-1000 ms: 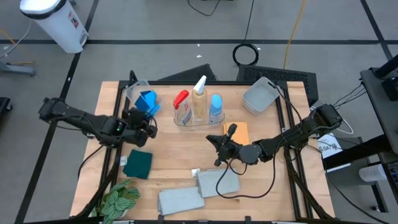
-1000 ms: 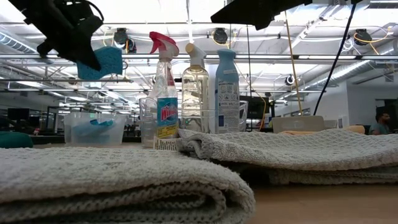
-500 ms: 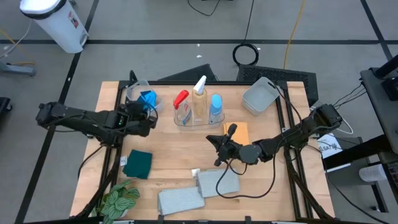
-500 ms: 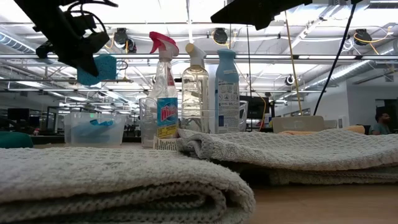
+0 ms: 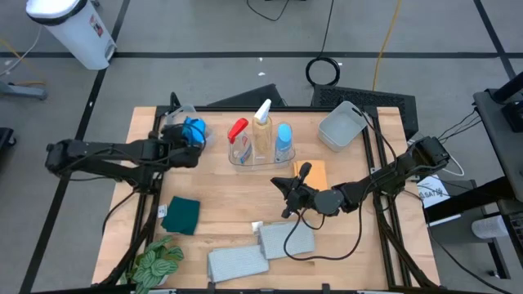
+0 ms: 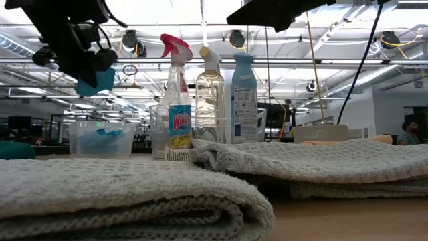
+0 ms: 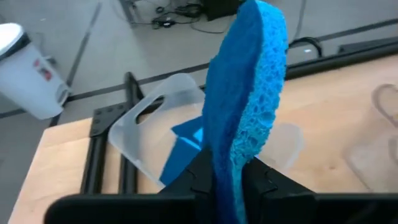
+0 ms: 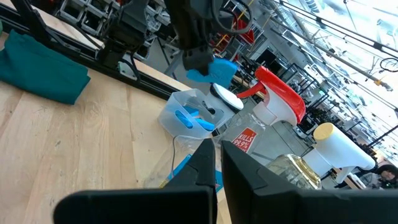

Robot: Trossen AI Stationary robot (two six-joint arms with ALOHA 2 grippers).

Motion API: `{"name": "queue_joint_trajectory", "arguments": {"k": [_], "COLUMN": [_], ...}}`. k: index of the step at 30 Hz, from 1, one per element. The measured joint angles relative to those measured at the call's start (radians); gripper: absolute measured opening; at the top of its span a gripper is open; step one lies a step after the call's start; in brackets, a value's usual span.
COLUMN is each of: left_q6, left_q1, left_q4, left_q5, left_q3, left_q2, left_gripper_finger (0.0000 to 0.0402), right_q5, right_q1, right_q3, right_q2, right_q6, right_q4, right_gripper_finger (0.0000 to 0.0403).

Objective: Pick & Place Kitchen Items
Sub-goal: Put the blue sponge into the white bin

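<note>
Kitchen items lie spread over the wooden table (image 5: 221, 196): three bottles, one sponge, three cloths and two grey towels. The bottles — red-trigger bottle (image 5: 238, 135), white-trigger bottle (image 5: 261, 126) and blue-capped bottle (image 5: 283, 140) — stand upright together in a clear tray (image 5: 245, 159) near the table's far middle. One blue sponge (image 7: 245, 106), porous and rough-faced, is pinched on edge between the fingers of the left gripper (image 5: 189, 137), which hangs in the air just above the clear tub (image 5: 178, 121) at the far left corner. A blue cloth (image 7: 186, 146) lies crumpled inside that tub. The left arm reaches in low from the table's left side, stretched nearly straight. An orange cloth (image 5: 315, 173) lies flat right of centre. A teal cloth (image 5: 181, 215) sits folded square on the near left, beside the leafy plant (image 5: 155, 265). Two grey towels (image 5: 261, 249) of waffle weave rest folded along the near edge, one overlapping the other. The right gripper (image 5: 286, 189) — fingers pressed together, holding nothing — waits above mid-table next to the orange cloth. One grey tub (image 5: 341, 126) sits at the far right.
</note>
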Motion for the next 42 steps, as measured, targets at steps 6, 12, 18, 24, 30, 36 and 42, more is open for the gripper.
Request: {"name": "queue_joint_trajectory", "arguments": {"k": [6,12,18,24,30,36,42], "left_q6": [-0.025,-0.075,-0.072,0.031,0.148,0.196,0.207], "left_q1": [0.07,0.114,0.153,0.22,0.285,0.356,0.41], "left_q4": [0.002,0.009,0.078,0.178,0.29,0.309,0.312], "left_q5": [0.0,0.0,0.0,0.0,0.056,0.08,0.108], "left_q3": [-0.049,-0.1,-0.146,-0.148,-0.148,-0.148,-0.148], "left_q2": [-0.001,0.0,0.0,0.0,0.003,0.002,0.002], "left_gripper_finger": [0.002,0.0021,0.0048,0.0031,0.0021,0.0039,0.0035], "right_q5": [0.0,0.0,-0.001,-0.002,-0.002,-0.002,-0.002], "right_q1": [0.0,0.0,0.0,0.0,0.0,0.0,0.0], "right_q3": [0.0,0.0,0.0,0.0,0.0,0.0,0.0], "right_q2": [0.0,0.0,0.0,0.0,0.0,0.0,0.0], "right_q6": [0.0,0.0,0.0,0.0,0.0,0.0,0.0], "right_q4": [0.0,0.0,0.0,0.0,0.0,0.0,0.0], "right_gripper_finger": [0.0004,0.0004,0.0004,0.0004,0.0004,0.0004,0.0004]}}
